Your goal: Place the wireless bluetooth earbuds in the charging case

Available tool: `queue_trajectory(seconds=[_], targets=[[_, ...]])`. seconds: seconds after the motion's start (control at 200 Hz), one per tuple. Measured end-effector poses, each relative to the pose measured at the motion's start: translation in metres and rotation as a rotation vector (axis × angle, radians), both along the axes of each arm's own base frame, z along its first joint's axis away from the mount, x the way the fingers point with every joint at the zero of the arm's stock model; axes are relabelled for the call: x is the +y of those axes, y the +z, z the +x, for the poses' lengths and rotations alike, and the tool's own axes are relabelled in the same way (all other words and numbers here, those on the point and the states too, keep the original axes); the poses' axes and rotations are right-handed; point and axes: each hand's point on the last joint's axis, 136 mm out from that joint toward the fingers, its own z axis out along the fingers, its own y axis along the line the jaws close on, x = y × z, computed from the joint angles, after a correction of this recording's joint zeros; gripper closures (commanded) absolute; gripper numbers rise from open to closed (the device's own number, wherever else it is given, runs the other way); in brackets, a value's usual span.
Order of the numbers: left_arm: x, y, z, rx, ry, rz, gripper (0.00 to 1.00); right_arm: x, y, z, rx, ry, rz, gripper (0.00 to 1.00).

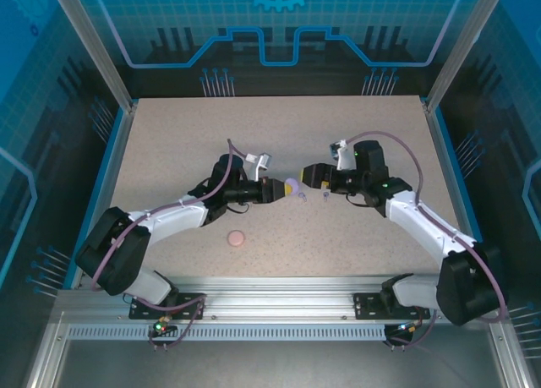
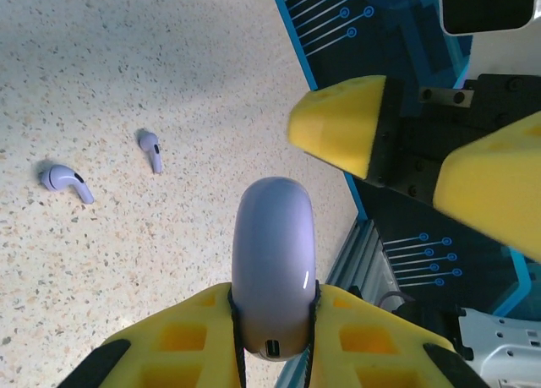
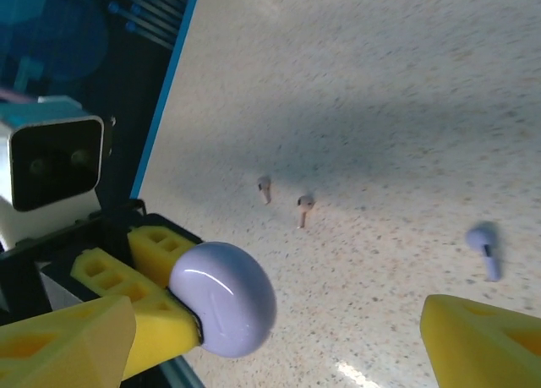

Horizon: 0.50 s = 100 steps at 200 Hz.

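One speckled bench (image 1: 279,134), largest of all. Over it two arms, left arm (image 1: 161,223) and right arm (image 1: 423,219), tips almost meeting at mid-bench. Two grippers with yellow fingers: left gripper (image 1: 281,189) pinching the lilac case (image 2: 272,253) by its edges, lifted off the bench; right gripper (image 2: 418,155) spread wide just beside that case, gripping nothing. Two round cases counted: the lilac one, lid down, in the left gripper, and a pink case (image 1: 236,237) lying flat nearer the arm bases, well apart. Four earbuds counted, all loose on the bench, none in a case: a lilac earbud (image 2: 66,182) near a second lilac earbud (image 2: 150,150), then a pink earbud (image 3: 265,188) just beside another pink earbud (image 3: 303,209)
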Motion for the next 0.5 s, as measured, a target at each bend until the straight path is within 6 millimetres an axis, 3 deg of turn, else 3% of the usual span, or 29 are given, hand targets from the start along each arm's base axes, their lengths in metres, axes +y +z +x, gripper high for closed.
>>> queue_trajectory(seconds=[0.245,0.5], targets=[[-0.001,0.0,-0.002,0.006,-0.013,-0.003,1.0,0.017,-0.012,-0.001,0.02,0.065,0.016,0.15],[-0.001,0.0,-0.002,0.006,-0.012,-0.002,1.0,0.019,-0.015,-0.002,0.008,0.08,0.012,0.18]])
